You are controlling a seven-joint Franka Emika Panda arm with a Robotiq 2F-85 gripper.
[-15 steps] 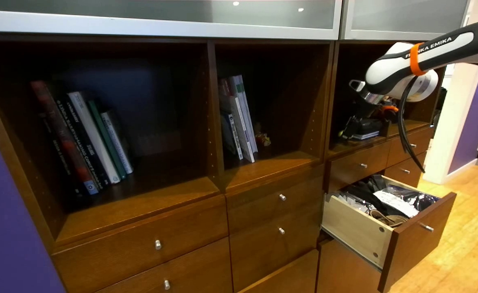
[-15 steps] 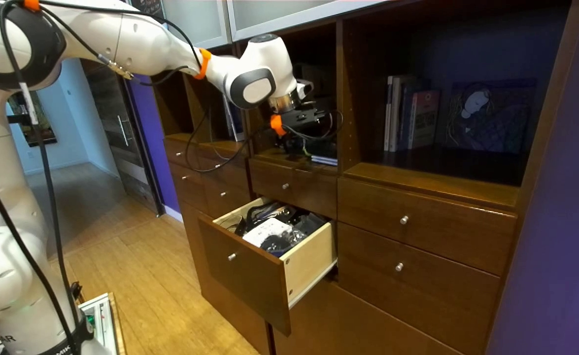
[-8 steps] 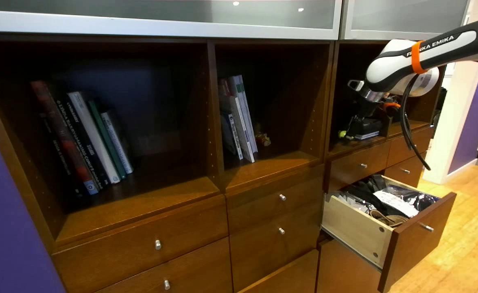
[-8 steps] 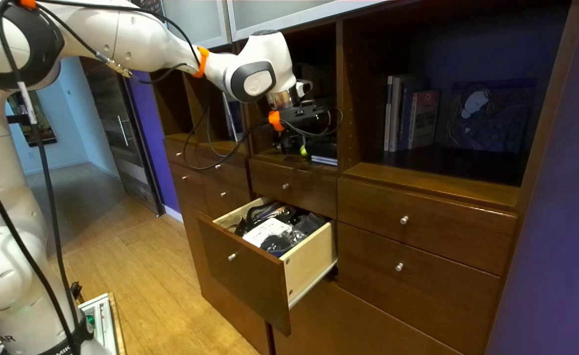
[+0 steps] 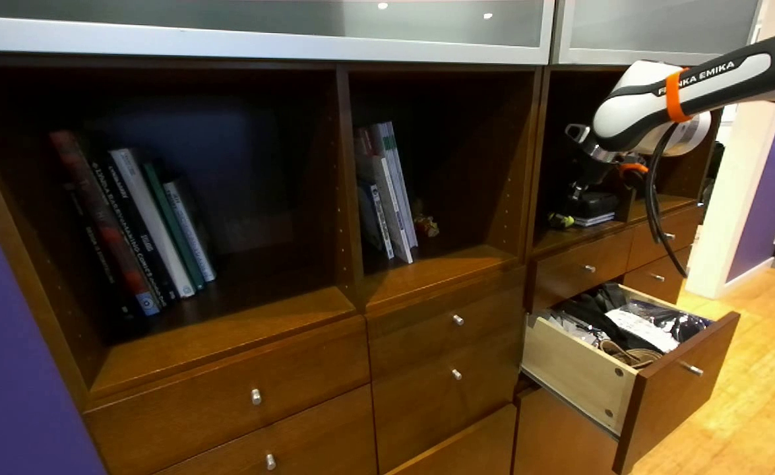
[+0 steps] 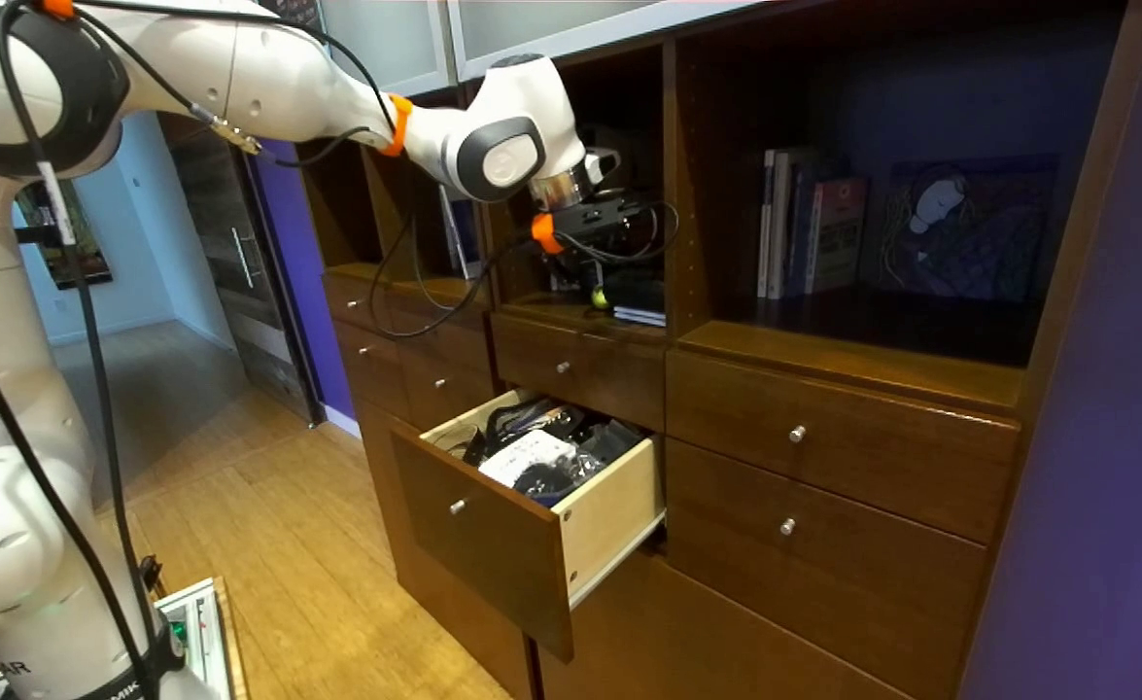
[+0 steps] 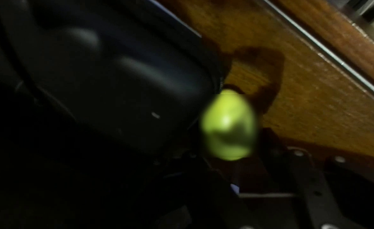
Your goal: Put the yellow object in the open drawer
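Just left of the black case, the yellow-green ball-like object lies below the gripper, between its jaws in the wrist view; these stand half open, but whether they hold it, I cannot tell. The open drawer is lower and nearer.

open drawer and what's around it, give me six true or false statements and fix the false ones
1. The open drawer holds a white item among other things. True.
2. The yellow object lies inside the open drawer. False: it is in the shelf compartment higher up.
3. In the wrist view, a black object shows beside the yellow object. True.
4. The upper drawer directly above the open drawer is pulled out too. False: it is shut.
5. The gripper is down inside the open drawer. False: it is up by the yellow object.
6. In an exterior view, several books lean to one side. True.
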